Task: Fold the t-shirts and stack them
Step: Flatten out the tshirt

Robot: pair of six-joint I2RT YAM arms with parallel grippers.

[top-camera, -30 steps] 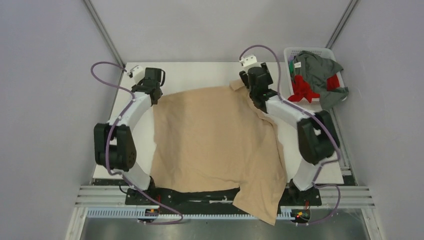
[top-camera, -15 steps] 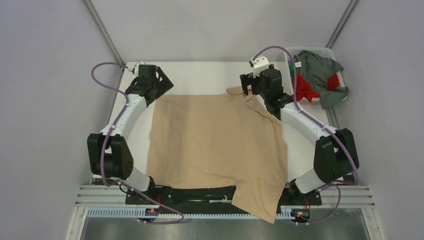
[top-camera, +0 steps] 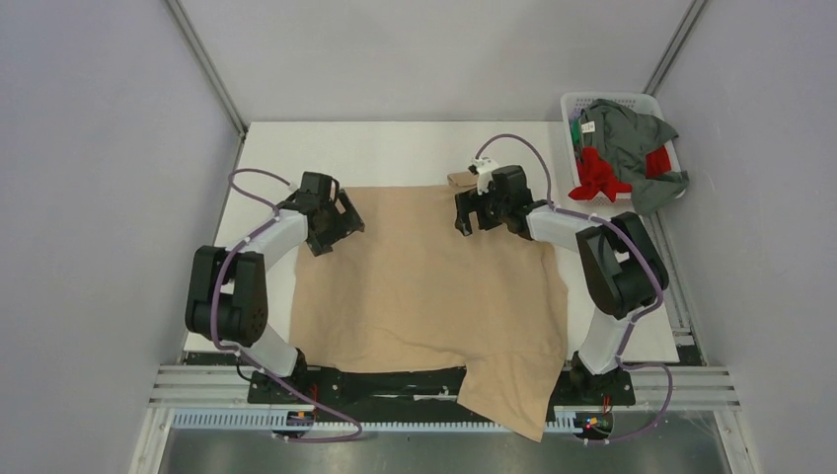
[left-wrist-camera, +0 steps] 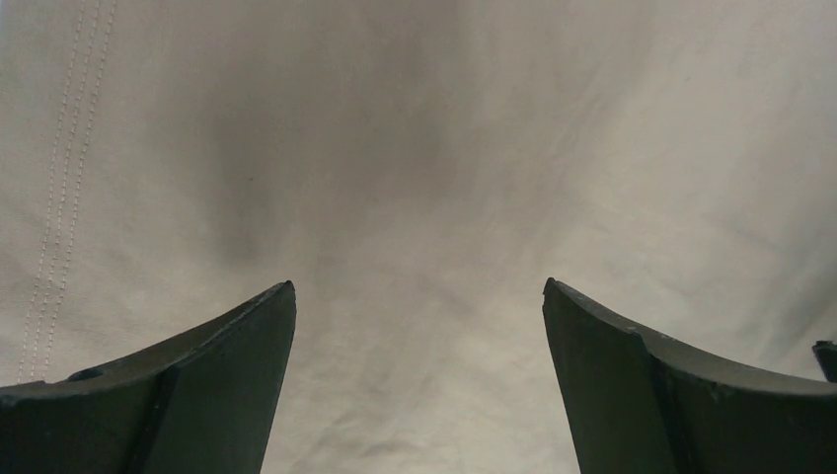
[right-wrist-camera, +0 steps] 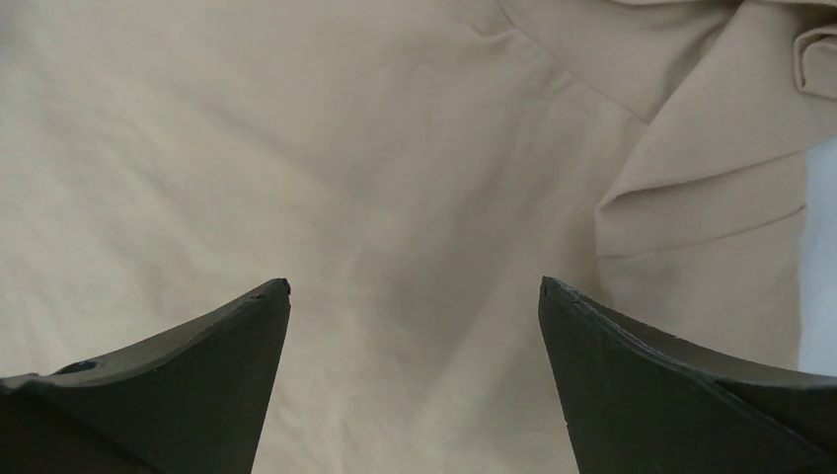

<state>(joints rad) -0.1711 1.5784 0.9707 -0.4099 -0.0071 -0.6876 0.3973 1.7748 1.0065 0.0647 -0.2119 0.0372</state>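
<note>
I have the left gripper (left-wrist-camera: 418, 288) and right gripper (right-wrist-camera: 415, 284) both spread wide, gripping nothing, over the tan shirt (top-camera: 424, 286)

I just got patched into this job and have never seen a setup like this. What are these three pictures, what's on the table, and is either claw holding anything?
The machine is two robot arms bolted at the table's near edge, each ending in a two-finger gripper. The wide picture looks down from above and behind them. In it the left gripper and right gripper hang over the far part of a tan t-shirt. The shirt is spread on the white table, with one corner drooping off the near edge.

The other two pictures come from cameras on the wrists. The dark wedges at the bottom are each gripper's own fingers, with tan cloth beneath them. Both grippers are open and hold nothing.

At the far right, a white basket holds a grey-green shirt and a red shirt, not yet folded.
</note>
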